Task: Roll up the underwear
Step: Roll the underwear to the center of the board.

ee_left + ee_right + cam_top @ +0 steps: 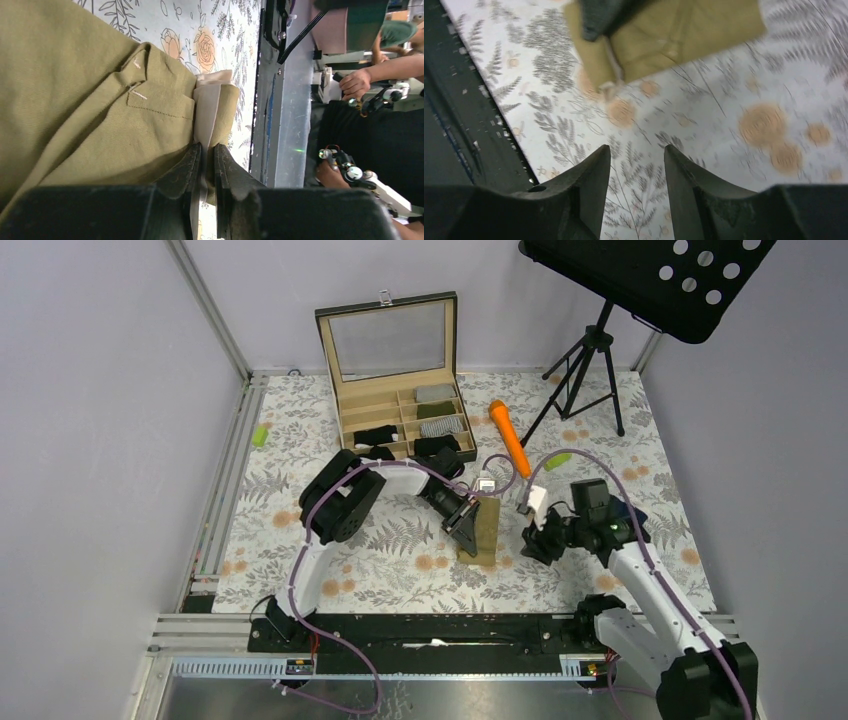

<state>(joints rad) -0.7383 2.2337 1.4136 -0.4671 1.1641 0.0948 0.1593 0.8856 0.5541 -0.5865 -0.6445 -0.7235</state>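
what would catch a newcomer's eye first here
The olive-tan underwear lies at the table's centre, its edge pinched in the left hand. Behind it are an open compartment box and an orange stick; the right hand hangs open to its right.

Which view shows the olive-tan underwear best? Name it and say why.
Left wrist: the olive-tan underwear fills much of the frame's left half, seams sharp, its edge pinched by the left gripper. Top external shows it small; right wrist, blurred and cropped.

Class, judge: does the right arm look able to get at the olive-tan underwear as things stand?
Probably yes: the right gripper is open beside the olive-tan underwear, with only tablecloth between; the left gripper pinches one edge.
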